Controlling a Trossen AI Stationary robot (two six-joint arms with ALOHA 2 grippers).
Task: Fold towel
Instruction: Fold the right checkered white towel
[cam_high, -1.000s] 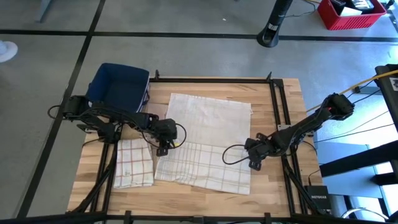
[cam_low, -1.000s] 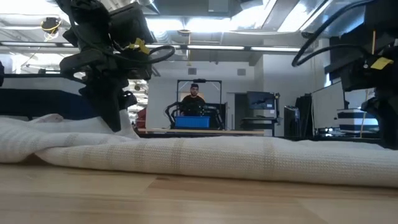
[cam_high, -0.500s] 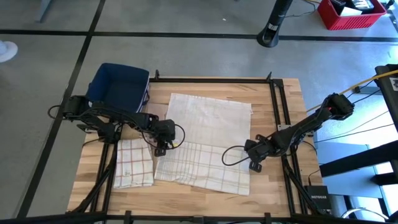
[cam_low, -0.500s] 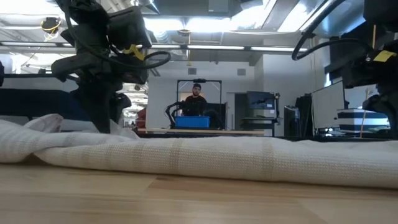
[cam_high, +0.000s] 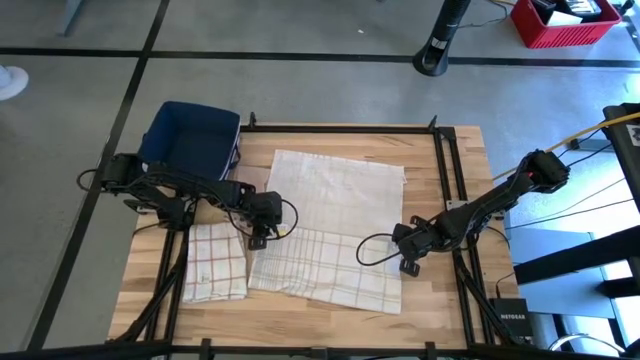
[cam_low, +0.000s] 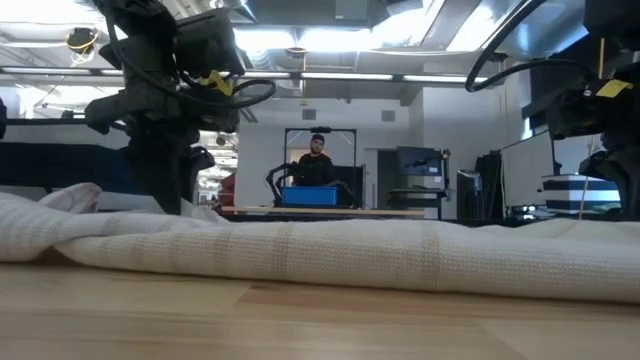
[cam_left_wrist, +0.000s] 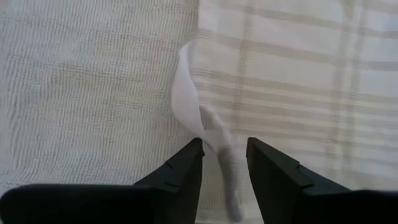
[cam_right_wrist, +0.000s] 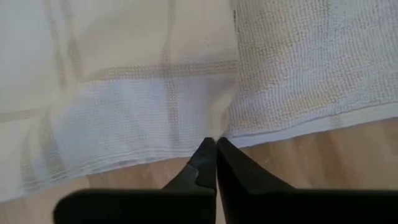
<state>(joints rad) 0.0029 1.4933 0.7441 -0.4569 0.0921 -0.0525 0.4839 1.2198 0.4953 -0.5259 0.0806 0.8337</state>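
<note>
High view: we see a pale waffle-weave towel with a checked lower panel (cam_high: 330, 225) spread across the middle of the light wooden tabletop (cam_high: 450, 180). The left gripper (cam_high: 262, 232) sits at the towel's left edge, where the plain part meets the checked panel. The right gripper (cam_high: 408, 250) sits at the right edge, at the same seam. A smaller folded checked cloth (cam_high: 215, 262) lies near the table's front left corner, just beside the towel. A dark blue fabric bin (cam_high: 190, 140) stands at the back left corner.

Low view: we note the towel (cam_low: 330, 255) as a long, low ridge across the wood. The left gripper (cam_low: 165, 195) comes down onto it at the picture's left. Of the right arm, only dark housing shows at the picture's right. A person (cam_low: 314, 160) sits far back in the room.

Left wrist view: we see the fingers (cam_left_wrist: 186, 168) narrowly apart, a raised pinch of white fabric (cam_left_wrist: 208, 134) running between them.

Right wrist view: the fingers (cam_right_wrist: 202, 163) are closed tip to tip at the towel's (cam_right_wrist: 124, 93) hem, where cloth meets bare wood. We cannot tell whether fabric is caught between them.
</note>
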